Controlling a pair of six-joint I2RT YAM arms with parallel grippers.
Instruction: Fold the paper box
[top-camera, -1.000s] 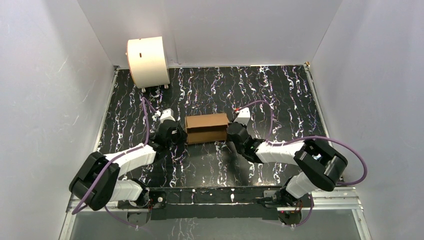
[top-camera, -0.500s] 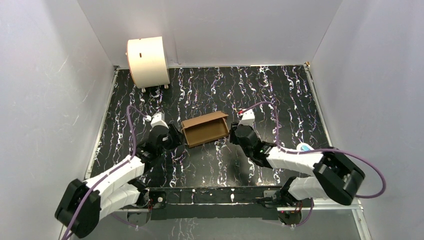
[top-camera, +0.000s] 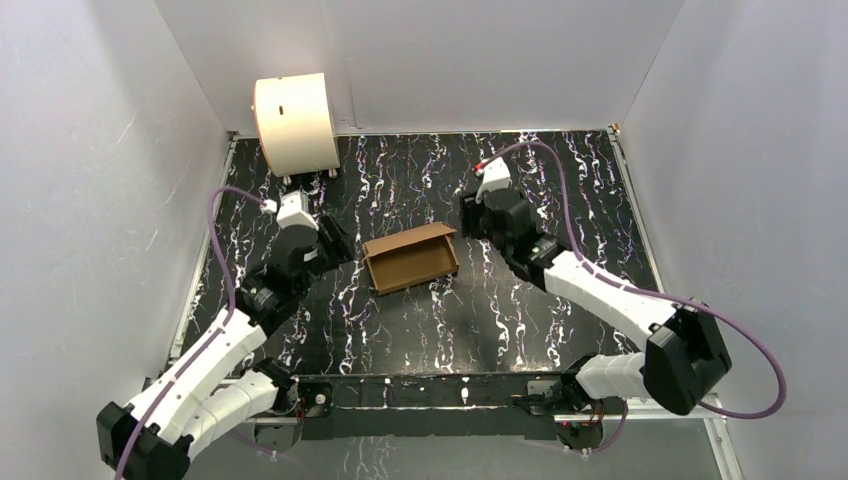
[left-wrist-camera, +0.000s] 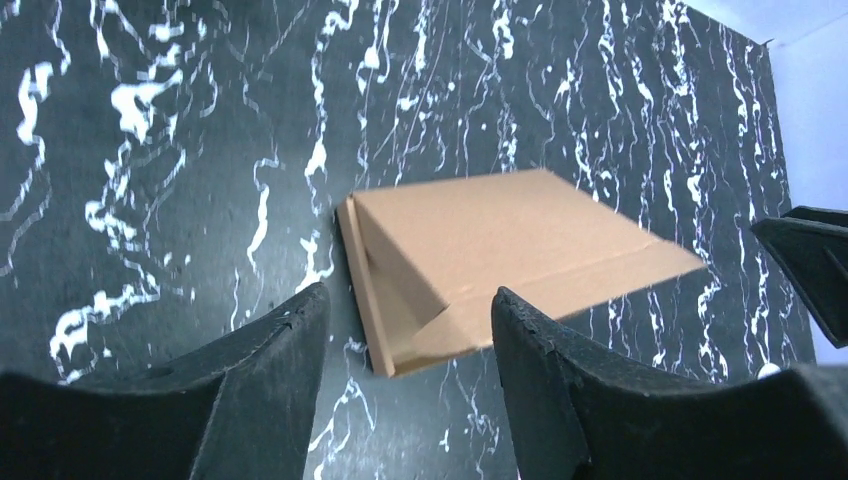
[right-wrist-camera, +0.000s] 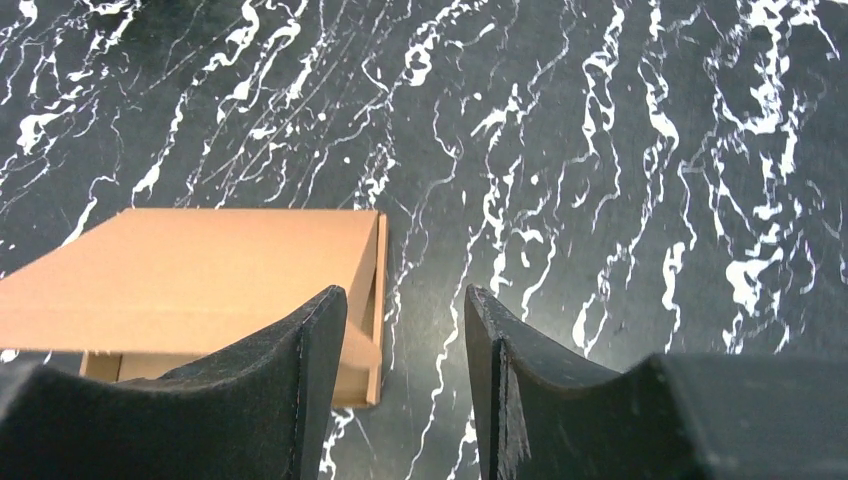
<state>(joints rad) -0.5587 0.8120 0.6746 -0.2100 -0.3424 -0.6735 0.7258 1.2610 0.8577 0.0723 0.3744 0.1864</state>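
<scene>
Near the middle of the bench (top-camera: 560, 180), slightly toward its left edge, the paper box (top-camera: 411, 258) lies flat on its base, turned a little out of square with the bench edges. Nothing touches it. The left wrist view shows the box (left-wrist-camera: 500, 250) with its top panel sloping above the base, and an open wedge at the end facing that camera. By this evidence the lid is judged not fully seated and the fold is incomplete.

The left tool (top-camera: 338, 240) hovers just off the left end of the box, fingers spread and gripping nothing. The right tool (top-camera: 472, 222) stands off the far right corner of the box, raised above the bench, jaws likewise apart and empty. Each wrist view, left (left-wrist-camera: 408, 295) and right (right-wrist-camera: 405, 292), frames one end of the box (right-wrist-camera: 200, 270) between the fingers.

This flanking position probably lets either tool close in on an end flap without crossing the other arm.

A cream drum (top-camera: 295, 122) sits at the far left corner of the bench, well apart from the work.
</scene>
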